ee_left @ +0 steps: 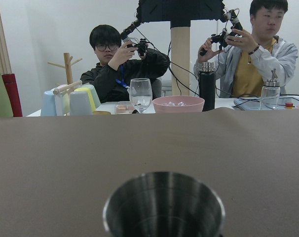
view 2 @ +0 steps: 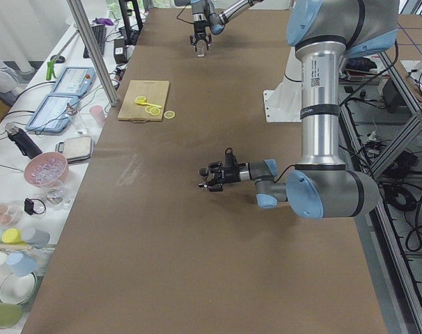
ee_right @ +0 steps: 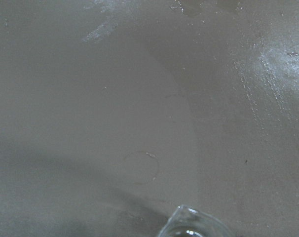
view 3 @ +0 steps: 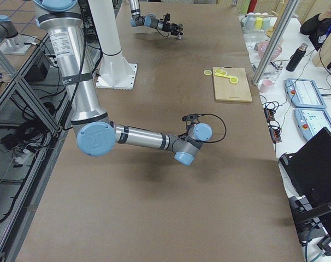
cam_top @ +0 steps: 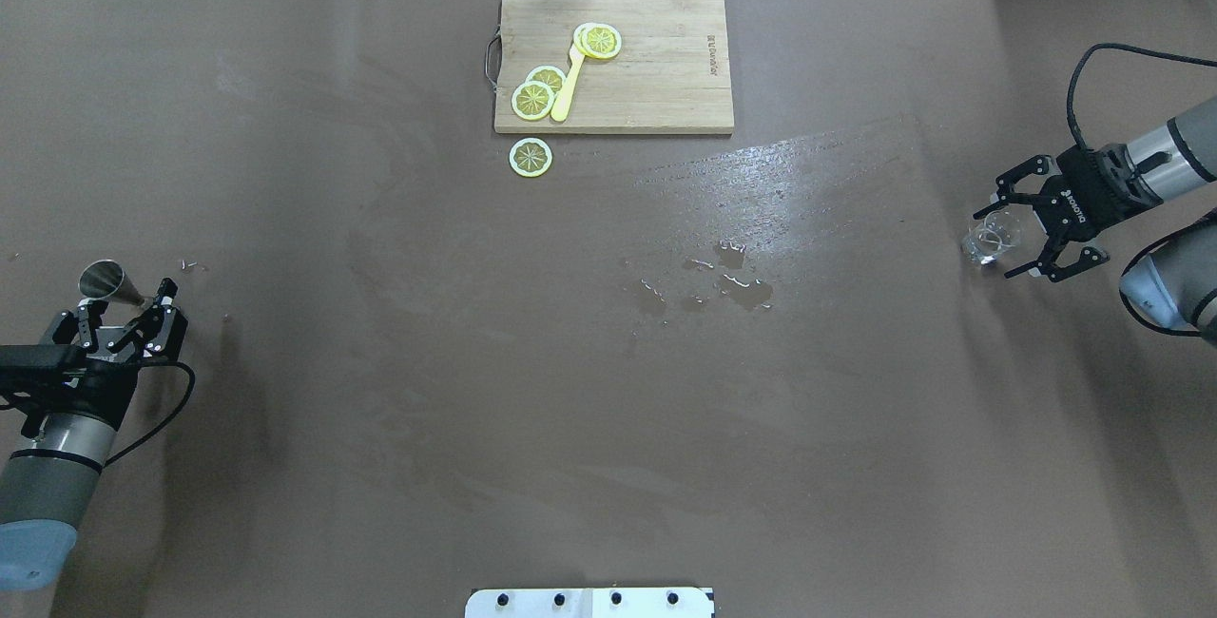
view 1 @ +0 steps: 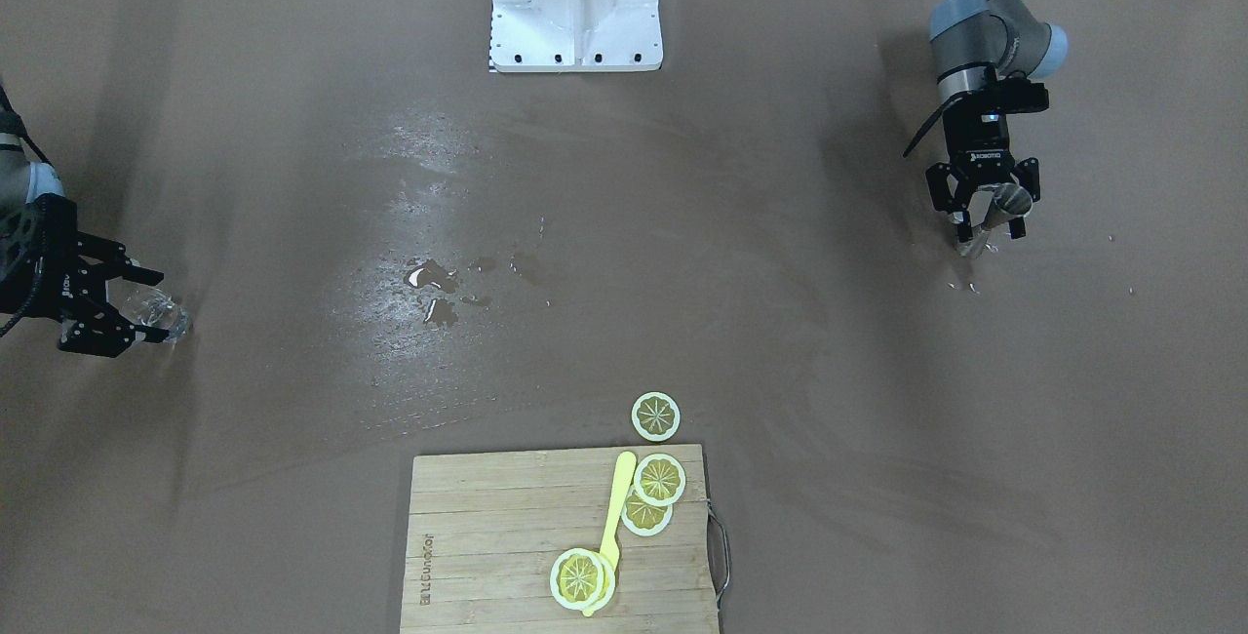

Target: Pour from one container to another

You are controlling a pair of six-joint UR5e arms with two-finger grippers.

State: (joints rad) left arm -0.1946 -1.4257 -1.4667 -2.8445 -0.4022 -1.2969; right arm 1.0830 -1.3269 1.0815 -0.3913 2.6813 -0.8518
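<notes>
The silver steel jigger [cam_top: 103,280] is in my left gripper [cam_top: 122,312], which is opening around it at the table's left end. It shows tilted in the front view as the jigger [view 1: 1000,212], and its open mouth fills the bottom of the left wrist view as the jigger [ee_left: 164,207]. At the far right end, the clear glass tumbler [cam_top: 989,240] sits between the fingers of my right gripper [cam_top: 1010,240], open around it and tipped sideways just over the table. The tumbler [view 1: 156,314] and its rim, the tumbler [ee_right: 194,226], are also visible. The two containers are far apart.
A wooden cutting board [cam_top: 656,76] with lemon slices and a yellow knife [cam_top: 567,86] lies at the far middle, one slice [cam_top: 531,157] off it. Small puddles [cam_top: 732,283] wet the centre. The robot base [view 1: 575,5] stands at the near edge. Operators sit beyond the table.
</notes>
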